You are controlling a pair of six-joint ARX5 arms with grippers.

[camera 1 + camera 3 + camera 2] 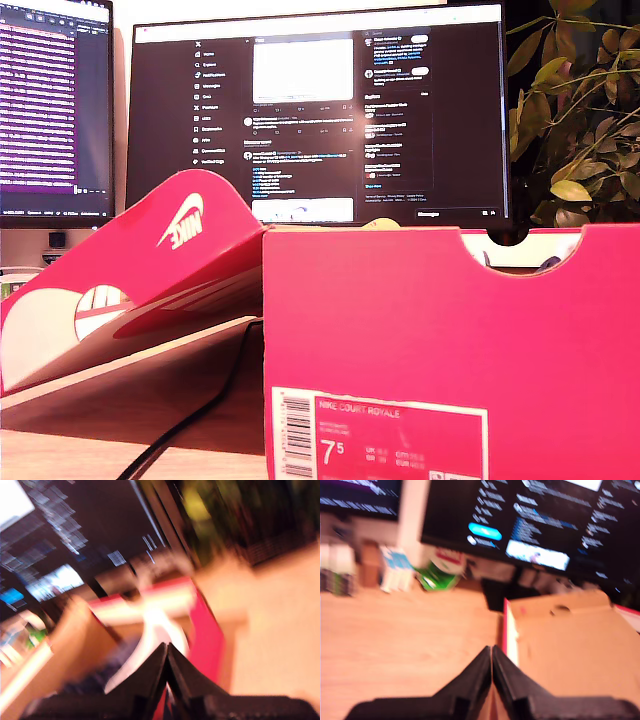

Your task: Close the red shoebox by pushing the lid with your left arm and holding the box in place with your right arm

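Red shoebox (450,340) open on a wooden desk (405,645), lid (150,270) tilted up and back.

Fills the near right of the exterior view: smooth matte red card, a half-round notch cut in the top rim, a white-bordered red size label low on the near end panel. Lid leaning away at the exterior view's left, glossy red with a white swoosh, curved flap raised; plain brown card underside seen flat in the first wrist view. Black cable (200,410) trailing beside the box. Dark monitor (320,110) far behind, leafy plant (580,120) at the exterior view's far right. My first gripper (491,652): black wedge fingers pressed together, holding nothing, poised at the lid's red edge. My second gripper (166,650): fingers likewise together, empty, over the box's open interior, picture blurred.
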